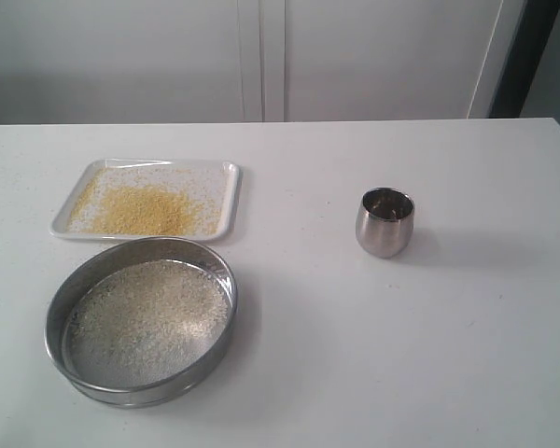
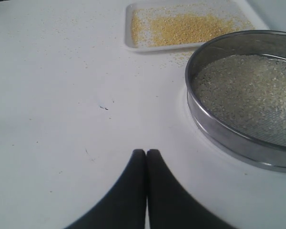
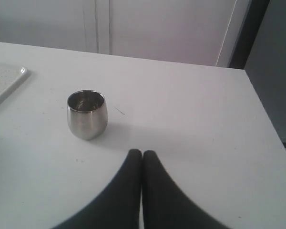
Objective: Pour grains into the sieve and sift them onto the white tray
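Pressed together at the black fingertips and gripping nothing, the left gripper (image 2: 146,153) is pointing across the white tabletop (image 2: 62,95) beside the large round shallow steel sieve (image 2: 219,136). This sieve is sitting on the table just beside the flat white rectangular tray (image 2: 129,28) and is holding paler off-white coarse bits (image 2: 248,90) on its mesh, while fine golden-yellow grains (image 1: 147,210) are lying heaped in the tray. Likewise closed and empty, the right gripper (image 3: 142,153) is facing the small rounded steel cup (image 3: 86,114), which is standing upright well apart from the sieve.
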